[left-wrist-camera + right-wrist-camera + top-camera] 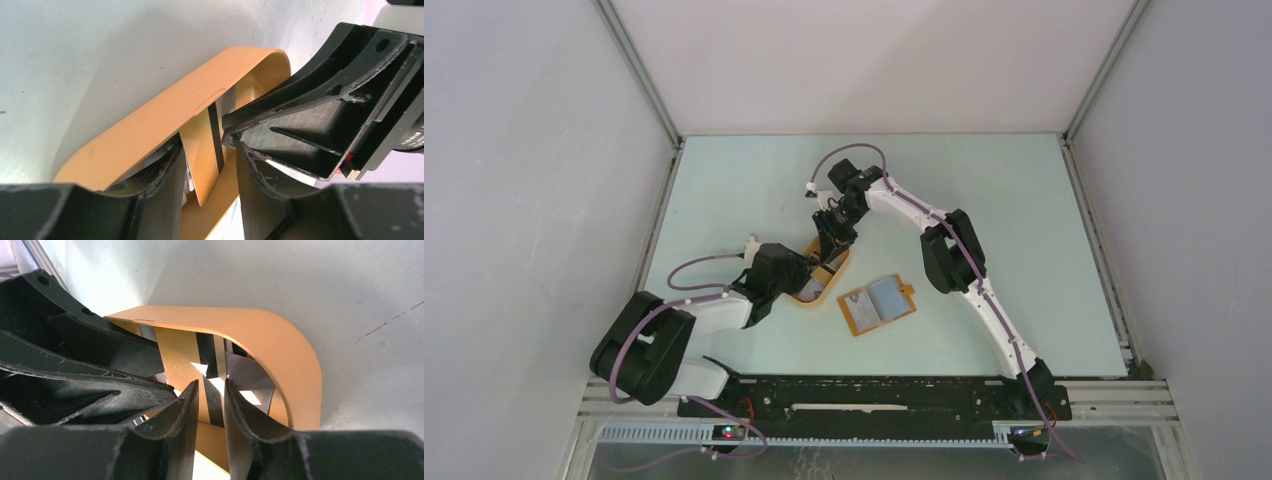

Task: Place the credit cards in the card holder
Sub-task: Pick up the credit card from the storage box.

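The card holder [879, 303] lies open on the table, blue-grey lining up, to the right of both grippers. My grippers meet inside the oval orange tray [810, 298]. There a tan card with a black stripe [202, 150] stands tilted between the fingers of my left gripper [209, 150], with a gap on its right side. A finger of the right gripper [300, 115] touches the card's striped edge. In the right wrist view the same card [180, 352] faces me beyond the narrow gap of my right gripper [211, 382]. A grey card [245, 375] and whitish cards [189, 179] lie in the tray.
The tray's rim [150, 125] curves close around both sets of fingers, and the left gripper's finger [75, 355] crowds the right wrist view. Pale table surface surrounds the tray and wallet, with enclosure walls at the sides and back.
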{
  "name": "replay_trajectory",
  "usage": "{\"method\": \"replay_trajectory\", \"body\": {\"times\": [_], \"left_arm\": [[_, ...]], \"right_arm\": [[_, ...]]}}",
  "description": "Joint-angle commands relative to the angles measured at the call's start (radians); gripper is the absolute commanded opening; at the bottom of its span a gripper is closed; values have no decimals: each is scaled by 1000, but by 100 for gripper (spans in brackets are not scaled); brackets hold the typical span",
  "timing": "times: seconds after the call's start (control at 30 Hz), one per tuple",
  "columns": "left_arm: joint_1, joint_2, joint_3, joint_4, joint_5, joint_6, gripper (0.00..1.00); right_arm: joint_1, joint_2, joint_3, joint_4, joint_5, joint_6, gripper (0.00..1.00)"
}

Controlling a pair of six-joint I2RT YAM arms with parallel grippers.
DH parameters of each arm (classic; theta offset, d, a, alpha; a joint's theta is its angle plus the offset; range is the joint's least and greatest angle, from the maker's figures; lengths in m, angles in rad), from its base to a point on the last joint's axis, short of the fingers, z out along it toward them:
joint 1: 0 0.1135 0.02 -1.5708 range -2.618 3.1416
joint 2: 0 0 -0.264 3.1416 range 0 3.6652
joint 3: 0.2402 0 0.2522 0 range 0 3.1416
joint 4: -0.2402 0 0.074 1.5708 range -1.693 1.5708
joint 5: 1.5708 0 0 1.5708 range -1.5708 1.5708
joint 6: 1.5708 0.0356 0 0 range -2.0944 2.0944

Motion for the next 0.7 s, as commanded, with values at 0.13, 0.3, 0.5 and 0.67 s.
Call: {"method": "replay_trajectory", "body": {"times": [0.13,0.3,0.5,0.67], "left_arm": [[-7,-21,-12,117,9,3,44],[-5,19,0,140,28,21,45],[6,105,7,217,76,68,36],[11,115,-10,263,74,112,25]], "right_arm": [[-14,39,-3,-21,17,1,34],[-26,12,-10,-4,-44,1,35],[-48,-46,-47,31,-91,-1,35],[-58,-88,-63,37,-113,-7,36]]}}
